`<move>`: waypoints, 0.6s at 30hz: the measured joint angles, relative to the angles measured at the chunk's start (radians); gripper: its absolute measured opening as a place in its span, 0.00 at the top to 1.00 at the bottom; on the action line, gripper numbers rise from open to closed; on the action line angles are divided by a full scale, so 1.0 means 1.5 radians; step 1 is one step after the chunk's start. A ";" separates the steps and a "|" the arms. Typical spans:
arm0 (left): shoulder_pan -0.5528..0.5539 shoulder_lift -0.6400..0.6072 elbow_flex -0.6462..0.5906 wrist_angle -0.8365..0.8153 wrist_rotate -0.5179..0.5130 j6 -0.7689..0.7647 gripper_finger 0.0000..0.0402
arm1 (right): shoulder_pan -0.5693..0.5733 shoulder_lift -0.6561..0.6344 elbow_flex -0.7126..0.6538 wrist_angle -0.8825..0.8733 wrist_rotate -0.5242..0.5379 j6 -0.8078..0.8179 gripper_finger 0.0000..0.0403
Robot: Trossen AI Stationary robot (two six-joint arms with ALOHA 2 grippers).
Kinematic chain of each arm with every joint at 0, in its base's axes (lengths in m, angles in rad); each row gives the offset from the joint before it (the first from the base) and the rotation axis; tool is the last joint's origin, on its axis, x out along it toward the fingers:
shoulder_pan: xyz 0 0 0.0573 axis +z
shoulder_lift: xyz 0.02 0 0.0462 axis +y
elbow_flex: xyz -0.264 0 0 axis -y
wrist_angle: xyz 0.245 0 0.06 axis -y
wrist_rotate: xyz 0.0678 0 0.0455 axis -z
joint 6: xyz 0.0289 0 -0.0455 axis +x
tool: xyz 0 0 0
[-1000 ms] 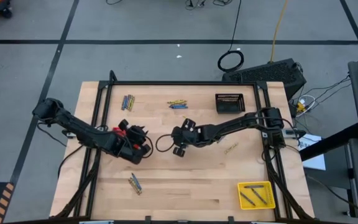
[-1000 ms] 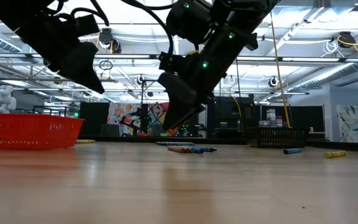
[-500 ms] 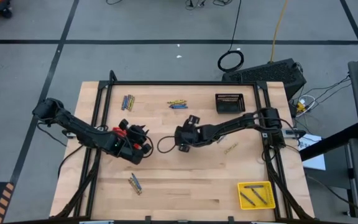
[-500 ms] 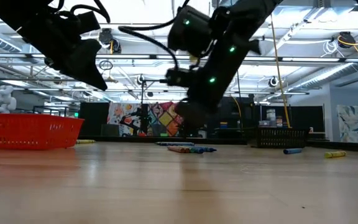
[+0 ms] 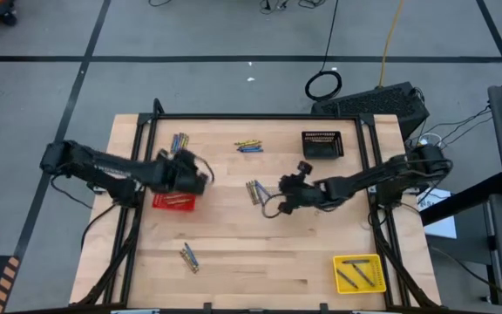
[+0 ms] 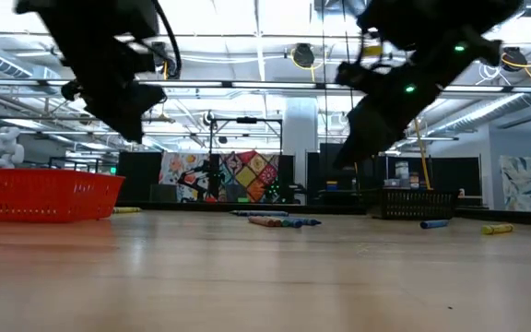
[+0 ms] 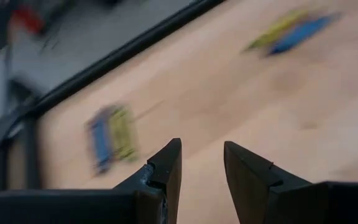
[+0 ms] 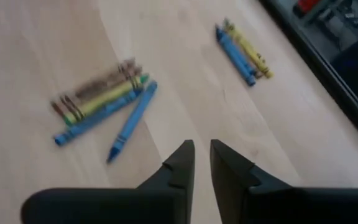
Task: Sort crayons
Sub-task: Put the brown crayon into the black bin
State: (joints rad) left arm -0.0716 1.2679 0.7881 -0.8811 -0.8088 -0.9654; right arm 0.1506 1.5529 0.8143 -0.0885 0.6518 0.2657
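Observation:
Crayons lie flat on the wooden table in small groups: one point(image 5: 179, 142) at the far left, one point(image 5: 249, 145) at the far middle, one point(image 5: 255, 190) near the centre, one point(image 5: 189, 256) near the front. My left gripper point(image 5: 200, 178) hangs open above the table just beyond the red basket point(image 5: 173, 201); its wrist view shows nothing between the fingers point(image 7: 202, 163) and blue and yellow crayons point(image 7: 112, 135) ahead. My right gripper point(image 5: 277, 202) hangs right of the centre crayons point(image 8: 101, 99), fingers all but together point(image 8: 202, 158), with nothing in the narrow slit.
A black basket point(image 5: 322, 144) stands at the far right. A yellow basket point(image 5: 359, 272) holding a few crayons sits at the near right corner. A black frame rail point(image 5: 251, 117) borders the far edge. Bare wood lies in the front middle.
My left gripper has swung from over the red basket toward the table's far edge, and the basket now shows in part. My right gripper has drawn back toward the table's right edge, and the centre group of crayons, which its arm covered before, is now in view.

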 joint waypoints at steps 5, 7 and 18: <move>0.212 -0.009 0.040 -0.029 0.064 0.145 0.71 | 0.014 -0.070 -0.102 0.209 0.000 -0.010 0.92; 0.299 -0.005 0.047 -0.027 0.120 0.209 0.71 | 0.016 -0.075 -0.122 0.275 -0.001 -0.017 0.92; 0.637 0.007 0.049 0.030 0.313 0.438 0.67 | 0.019 -0.073 -0.128 0.351 -0.071 -0.068 0.92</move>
State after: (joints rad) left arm 0.8844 1.2791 0.8612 -0.8356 -0.3396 -0.3080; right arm 0.1791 1.4433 0.6228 0.4373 0.5449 0.1635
